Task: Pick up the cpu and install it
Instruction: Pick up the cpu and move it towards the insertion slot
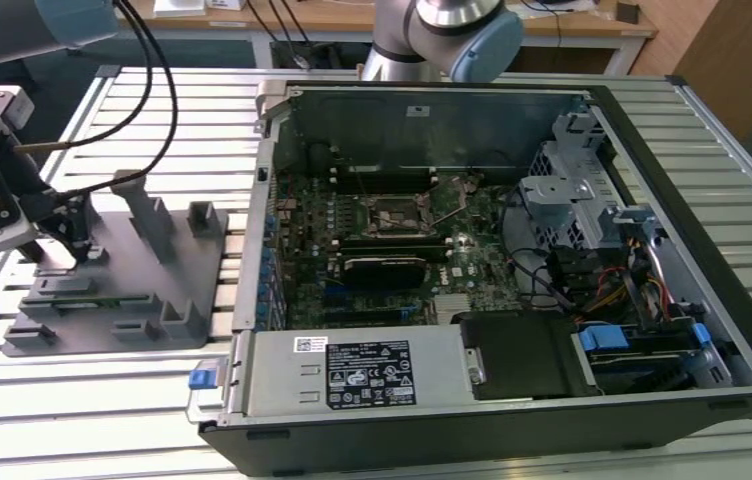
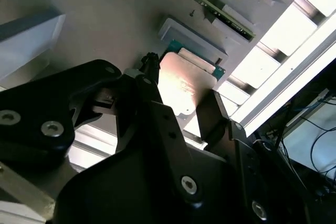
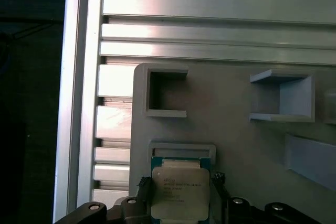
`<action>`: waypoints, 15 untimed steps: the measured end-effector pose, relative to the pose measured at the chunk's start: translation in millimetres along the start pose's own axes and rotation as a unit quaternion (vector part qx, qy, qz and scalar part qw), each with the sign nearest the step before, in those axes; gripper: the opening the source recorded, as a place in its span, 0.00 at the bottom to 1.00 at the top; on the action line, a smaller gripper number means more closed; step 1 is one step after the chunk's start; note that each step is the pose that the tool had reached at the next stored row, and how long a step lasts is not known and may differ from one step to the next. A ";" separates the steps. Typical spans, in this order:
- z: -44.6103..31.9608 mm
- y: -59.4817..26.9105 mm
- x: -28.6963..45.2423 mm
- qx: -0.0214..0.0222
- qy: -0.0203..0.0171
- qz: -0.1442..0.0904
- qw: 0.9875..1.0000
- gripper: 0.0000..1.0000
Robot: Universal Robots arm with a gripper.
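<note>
Claw (image 1: 67, 250) hangs at the exterior view's left, low over a grey tray (image 1: 123, 290) on the slatted desk (image 1: 96, 400). In both wrist views the cpu (image 3: 180, 192) (image 2: 184, 85) is level at 1 recess of the tray, with the claw astride it. I cannot tell whether the claw grips it. An open computer case (image 1: 483, 250) stands just beside the tray, toward the exterior view's right.

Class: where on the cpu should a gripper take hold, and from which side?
I'd take the cpu by two opposite edges, coming straight down from above. It is level at a seat on the grey tray, whose raised lip guards one edge; its top offers nothing to pinch.
</note>
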State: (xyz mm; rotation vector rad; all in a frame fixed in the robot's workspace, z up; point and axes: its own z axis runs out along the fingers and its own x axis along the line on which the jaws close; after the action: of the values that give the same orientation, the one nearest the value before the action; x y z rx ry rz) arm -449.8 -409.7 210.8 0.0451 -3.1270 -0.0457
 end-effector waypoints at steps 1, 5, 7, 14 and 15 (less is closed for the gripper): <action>-1.3 0.1 0.0 0.000 0.000 0.000 1.000 0.53; -1.3 0.0 0.0 0.000 0.000 0.000 1.000 0.53; -1.5 0.0 0.0 -0.001 0.000 0.000 1.000 0.53; -9.7 0.3 0.3 -0.001 0.000 0.000 1.000 0.53; -11.2 0.3 0.3 -0.001 0.000 0.000 1.000 0.53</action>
State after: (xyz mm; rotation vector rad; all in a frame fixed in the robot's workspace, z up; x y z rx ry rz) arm -450.0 -409.7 222.0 0.0452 -3.1272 -0.0482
